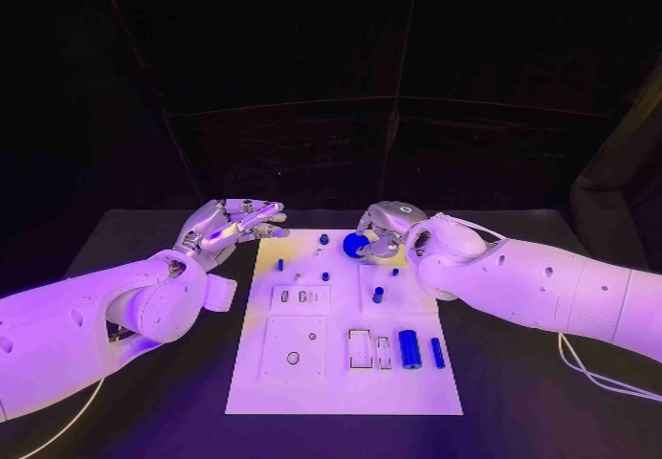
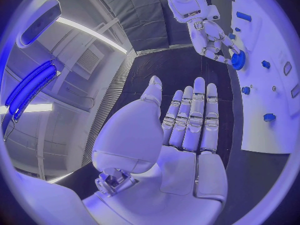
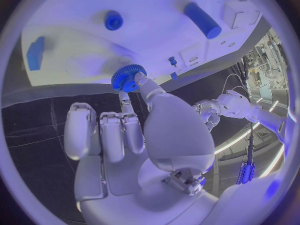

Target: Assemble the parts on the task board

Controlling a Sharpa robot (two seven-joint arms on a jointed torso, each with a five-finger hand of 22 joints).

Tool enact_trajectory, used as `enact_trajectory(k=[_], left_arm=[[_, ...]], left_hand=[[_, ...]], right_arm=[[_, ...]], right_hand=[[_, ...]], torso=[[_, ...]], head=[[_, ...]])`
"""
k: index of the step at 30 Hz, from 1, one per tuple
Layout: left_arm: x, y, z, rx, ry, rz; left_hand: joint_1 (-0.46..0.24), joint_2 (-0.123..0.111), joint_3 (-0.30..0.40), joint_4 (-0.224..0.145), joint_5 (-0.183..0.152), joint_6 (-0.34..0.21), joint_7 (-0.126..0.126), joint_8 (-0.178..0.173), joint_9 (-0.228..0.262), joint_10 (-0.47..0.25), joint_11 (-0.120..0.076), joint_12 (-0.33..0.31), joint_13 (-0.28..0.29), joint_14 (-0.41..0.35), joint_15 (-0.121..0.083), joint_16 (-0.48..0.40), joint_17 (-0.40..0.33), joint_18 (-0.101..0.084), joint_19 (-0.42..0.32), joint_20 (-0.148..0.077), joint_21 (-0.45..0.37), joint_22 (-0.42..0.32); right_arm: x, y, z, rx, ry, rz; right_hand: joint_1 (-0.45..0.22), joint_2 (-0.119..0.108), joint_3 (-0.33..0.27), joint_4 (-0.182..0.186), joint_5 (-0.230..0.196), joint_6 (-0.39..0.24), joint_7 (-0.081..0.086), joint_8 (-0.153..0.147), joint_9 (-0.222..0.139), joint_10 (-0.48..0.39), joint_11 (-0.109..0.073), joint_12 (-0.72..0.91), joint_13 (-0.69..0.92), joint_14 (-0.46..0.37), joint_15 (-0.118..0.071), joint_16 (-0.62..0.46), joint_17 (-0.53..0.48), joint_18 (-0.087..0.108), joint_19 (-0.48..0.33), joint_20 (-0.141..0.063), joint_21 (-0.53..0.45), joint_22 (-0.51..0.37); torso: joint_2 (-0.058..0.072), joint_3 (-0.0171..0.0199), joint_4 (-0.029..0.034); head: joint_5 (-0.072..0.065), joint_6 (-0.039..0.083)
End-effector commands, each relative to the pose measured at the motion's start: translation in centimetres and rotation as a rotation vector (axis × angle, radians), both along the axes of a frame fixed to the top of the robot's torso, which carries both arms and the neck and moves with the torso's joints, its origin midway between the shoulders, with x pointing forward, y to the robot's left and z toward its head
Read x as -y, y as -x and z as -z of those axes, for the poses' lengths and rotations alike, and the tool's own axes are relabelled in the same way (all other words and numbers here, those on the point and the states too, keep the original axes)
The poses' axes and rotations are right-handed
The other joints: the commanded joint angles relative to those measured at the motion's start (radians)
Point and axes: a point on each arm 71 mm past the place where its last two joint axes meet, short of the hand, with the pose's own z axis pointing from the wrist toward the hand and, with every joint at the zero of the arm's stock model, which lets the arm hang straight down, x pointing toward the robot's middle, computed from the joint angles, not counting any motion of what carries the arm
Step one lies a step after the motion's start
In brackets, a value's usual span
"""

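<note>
1. The task board (image 1: 345, 382) lay flat in the middle of the black table (image 1: 124, 239), its long side running away from the robot.
2. The right hand (image 1: 384, 232) was over the far end of the board. It held a blue gear (image 1: 355, 246) between the thumb and a finger — the right wrist view showed the gear (image 3: 128, 77) pinched at the fingertips, close above the white surface. The other fingers were curled in beside it.
3. The left hand (image 1: 231, 227) was positioned just beside the board's far left corner, over the table. It held nothing; the left wrist view showed the palm (image 2: 169, 155) flat and the fingers extended side by side.
4. A large blue cylinder (image 1: 408, 348) lay on the near right part of the board, with a thinner blue pin (image 1: 437, 352) just beside it on the right.
5. Small blue pegs (image 1: 377, 295) stood in the middle and far sections of the board — between the two hands and nearer the robot.
6. An oval slot (image 1: 293, 358) sat in the near left panel of the board.
</note>
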Motion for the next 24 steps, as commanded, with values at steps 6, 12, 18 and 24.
enact_trajectory(k=[6,12,18,24], left_arm=[[0.2,0.0,-0.1,0.002,0.008,0.014],[0.3,-0.1,-0.1,0.002,0.008,0.015],[0.3,-0.1,-0.1,0.001,0.008,0.017],[0.4,-0.1,-0.1,0.001,0.009,0.019]], left_hand=[[0.004,0.003,0.0,-0.004,0.002,0.0,0.001,-0.005,-0.001,0.0,0.005,-0.007,-0.001,0.002,0.008,-0.006,0.001,0.015,0.008,-0.002,-0.006,-0.001],[0.004,0.003,0.0,-0.004,0.002,0.0,0.001,-0.005,-0.001,0.0,0.005,-0.007,-0.001,0.002,0.008,-0.006,0.001,0.015,0.008,-0.002,-0.006,-0.001],[0.004,0.003,0.0,-0.004,0.002,0.0,0.001,-0.005,-0.001,0.0,0.005,-0.007,-0.001,0.002,0.008,-0.006,0.001,0.015,0.008,-0.002,-0.006,-0.001],[0.007,0.004,0.0,-0.006,0.002,0.0,0.001,-0.006,0.0,0.001,0.005,-0.008,-0.001,0.003,0.008,-0.007,0.002,0.015,0.009,-0.002,-0.007,-0.002]], right_arm=[[-2.8,0.0,-0.7,0.08,0.001,-0.03],[-4.5,-0.2,-0.4,0.064,0.019,-0.05],[-5.9,-0.4,-0.2,0.048,0.032,-0.063],[-6.9,-0.5,0.1,0.028,0.048,-0.075]], right_hand=[[-0.008,0.001,0.009,0.0,0.007,0.029,-0.025,-0.002,0.056,0.079,-0.002,0.003,0.225,0.078,-0.005,0.003,0.132,-0.008,0.009,0.0,0.006,0.006],[-0.016,-0.003,0.014,0.001,0.004,0.025,-0.023,-0.006,0.055,0.077,-0.001,0.001,0.223,0.078,-0.004,0.002,0.129,-0.008,0.01,0.001,0.007,0.008],[-0.019,-0.004,0.018,0.001,0.002,0.023,-0.022,-0.009,0.054,0.076,0.0,-0.002,0.22,0.078,-0.003,0.002,0.129,-0.008,0.01,0.001,0.007,0.009],[-0.024,-0.006,0.021,0.001,-0.001,0.02,-0.02,-0.012,0.054,0.075,0.002,-0.003,0.219,0.078,-0.002,0.002,0.128,-0.009,0.01,0.002,0.008,0.009]], torso=[[0.001,0.0008,0.0005],[0.001,0.0003,0.0004],[0.001,0.0015,-0.0009],[0.001,0.0011,-0.0009]], head=[[0.008,-0.004],[0.012,-0.006],[0.018,-0.007],[0.019,-0.01]])
